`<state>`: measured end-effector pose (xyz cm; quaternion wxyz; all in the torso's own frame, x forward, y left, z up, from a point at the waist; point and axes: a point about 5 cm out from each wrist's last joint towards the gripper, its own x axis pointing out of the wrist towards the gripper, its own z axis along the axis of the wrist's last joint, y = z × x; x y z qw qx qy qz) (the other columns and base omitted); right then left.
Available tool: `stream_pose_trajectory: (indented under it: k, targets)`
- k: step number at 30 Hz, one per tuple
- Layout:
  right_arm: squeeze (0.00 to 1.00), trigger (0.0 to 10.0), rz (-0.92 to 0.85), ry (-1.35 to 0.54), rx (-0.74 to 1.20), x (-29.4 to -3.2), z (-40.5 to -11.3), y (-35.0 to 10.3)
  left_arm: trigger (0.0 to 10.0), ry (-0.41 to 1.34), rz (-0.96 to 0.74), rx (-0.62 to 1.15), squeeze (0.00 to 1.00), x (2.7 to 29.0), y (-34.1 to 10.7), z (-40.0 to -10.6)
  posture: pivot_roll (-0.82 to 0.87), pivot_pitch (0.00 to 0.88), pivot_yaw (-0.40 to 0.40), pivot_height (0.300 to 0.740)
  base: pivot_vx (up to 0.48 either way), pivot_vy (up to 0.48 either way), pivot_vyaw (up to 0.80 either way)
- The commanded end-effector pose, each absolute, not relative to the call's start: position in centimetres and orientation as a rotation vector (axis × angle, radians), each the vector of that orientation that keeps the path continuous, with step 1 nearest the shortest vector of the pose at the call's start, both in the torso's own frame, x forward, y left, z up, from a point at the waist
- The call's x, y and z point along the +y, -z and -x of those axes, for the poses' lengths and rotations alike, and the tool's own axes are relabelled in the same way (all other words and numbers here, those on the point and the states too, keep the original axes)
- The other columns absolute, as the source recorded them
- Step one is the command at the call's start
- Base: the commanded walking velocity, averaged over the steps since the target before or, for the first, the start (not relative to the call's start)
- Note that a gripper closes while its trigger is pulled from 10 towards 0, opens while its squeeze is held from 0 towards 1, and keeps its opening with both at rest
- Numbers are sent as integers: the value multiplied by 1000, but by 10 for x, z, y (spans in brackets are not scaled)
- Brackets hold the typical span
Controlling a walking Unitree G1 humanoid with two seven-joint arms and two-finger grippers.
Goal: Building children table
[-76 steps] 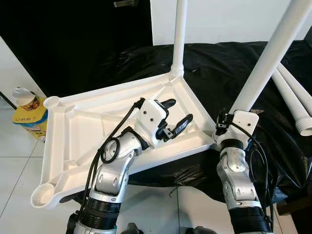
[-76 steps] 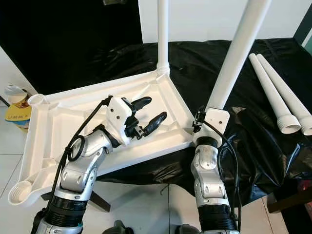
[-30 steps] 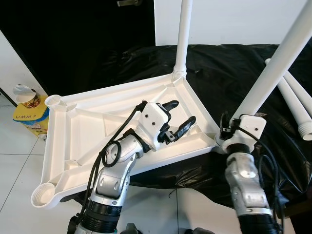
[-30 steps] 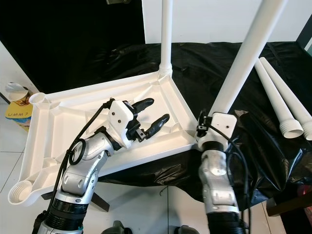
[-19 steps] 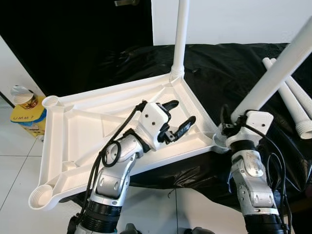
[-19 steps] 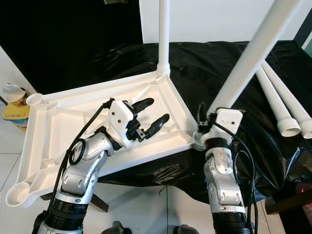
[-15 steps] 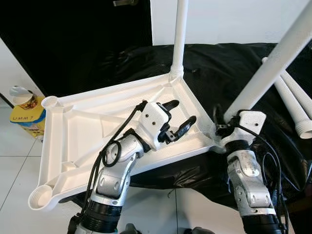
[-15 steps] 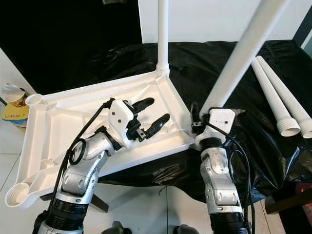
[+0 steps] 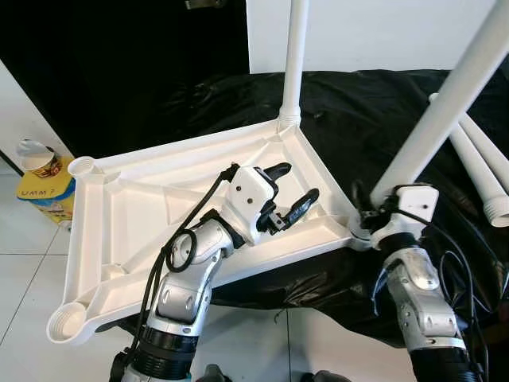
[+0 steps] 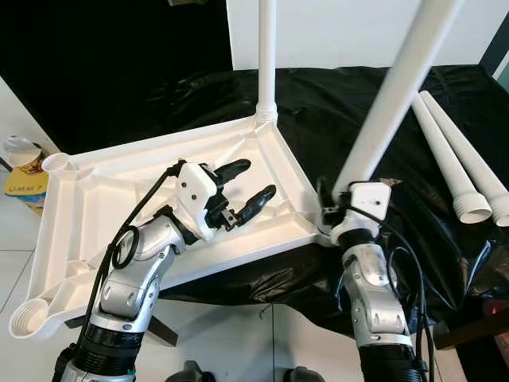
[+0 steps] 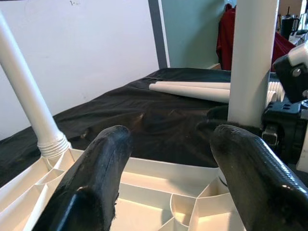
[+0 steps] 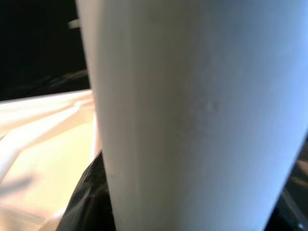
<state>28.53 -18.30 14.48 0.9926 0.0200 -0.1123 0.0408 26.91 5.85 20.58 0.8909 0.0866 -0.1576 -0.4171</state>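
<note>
Upside-down tabletop [image 9: 119,207], right end effector [image 9: 374,213] open around tilted leg [image 9: 445,103] at corner, left end effector [image 9: 288,191] spread, unladen.

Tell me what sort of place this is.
Probably a room at home, used for assembly: white tiled floor, plain white wall, and an upturned white tabletop resting on a surface draped in black sheet, spare legs alongside.
</note>
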Motion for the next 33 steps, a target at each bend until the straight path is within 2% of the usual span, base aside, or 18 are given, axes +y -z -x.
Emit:
stream_pose_trajectory:
  k: [1,5,14,28,33]
  targets:
    - [0,10000,-45,-83,-179,-189,-287,-136,10000,785,-168,-339,0,61,-209,-272,-1,91,48,740,0,0,0]
    - [0,10000,-36,-104,-165,-190,-288,-135,10000,786,-169,-340,0,61,-209,-272,2,91,49,740,0,0,0]
    - [0,10000,140,-364,-129,-179,-277,-120,10000,782,-171,-342,0,63,-210,-273,8,94,52,740,0,0,0]
    - [0,10000,154,-465,-60,-193,-280,-106,10000,790,-177,-347,0,63,-213,-273,8,97,75,740,0,0,0]
    - [0,10000,254,-537,-103,-190,-279,-108,10000,792,-178,-348,0,63,-214,-273,10,100,83,740,0,0,0]
